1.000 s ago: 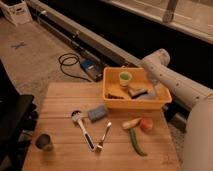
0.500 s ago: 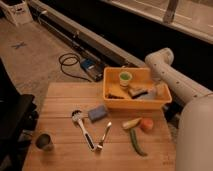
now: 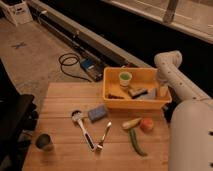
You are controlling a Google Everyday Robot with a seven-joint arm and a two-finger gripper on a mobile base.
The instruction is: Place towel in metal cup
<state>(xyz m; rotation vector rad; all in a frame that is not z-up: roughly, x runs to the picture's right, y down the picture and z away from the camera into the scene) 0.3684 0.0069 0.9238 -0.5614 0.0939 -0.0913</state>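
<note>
The metal cup point(image 3: 44, 142) stands upright at the near left corner of the wooden table point(image 3: 60, 100). A pale grey-blue cloth, the towel point(image 3: 150, 94), lies in the right part of the yellow bin point(image 3: 112, 89) at the table's far right. My gripper point(image 3: 161, 90) hangs down from the white arm point(image 3: 170, 75) into the bin's right end, right beside the towel. Whether it touches the towel I cannot tell. The cup is far from the gripper, across the table.
In the bin are a light green plastic cup point(image 3: 125, 78) and a brush point(image 3: 136, 92). On the table lie a blue sponge block point(image 3: 98, 113), a dish brush point(image 3: 82, 128), a fork point(image 3: 104, 136), a yellowish vegetable point(image 3: 131, 123), a red fruit point(image 3: 146, 124) and a green pepper point(image 3: 136, 141). A cable point(image 3: 70, 65) lies on the floor.
The arm's elbow has shifted a little to the right and the gripper stays low at the bin's right end. Nothing on the table has moved.
</note>
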